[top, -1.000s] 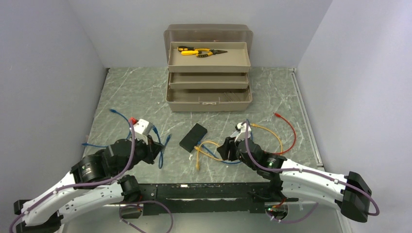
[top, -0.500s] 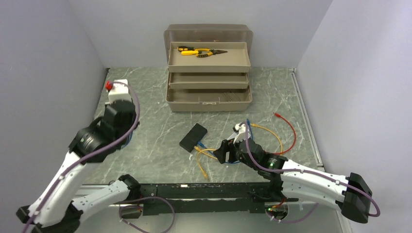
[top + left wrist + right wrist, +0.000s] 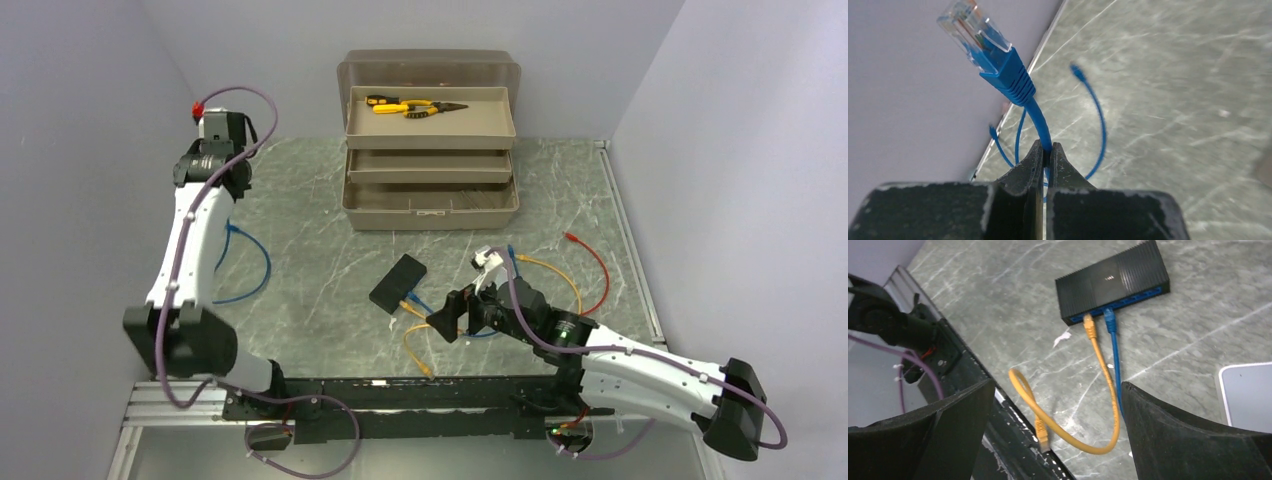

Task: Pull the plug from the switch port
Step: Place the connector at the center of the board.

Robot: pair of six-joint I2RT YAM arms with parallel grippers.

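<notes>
A tan cantilever toolbox [image 3: 430,205] stands open at the back of the green marbled bench [image 3: 300,190], well beyond the right jaws. Yellow-handled pliers [image 3: 415,106] lie in its top tray. A red cable [image 3: 604,268] and an orange cable [image 3: 560,268] curl to the right of those jaws. A loose blue cable [image 3: 1100,125] curves on the bench beneath the left jaws.

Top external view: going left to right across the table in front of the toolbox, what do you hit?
loose blue cable → switch → right gripper, jaws open → red cable
</notes>
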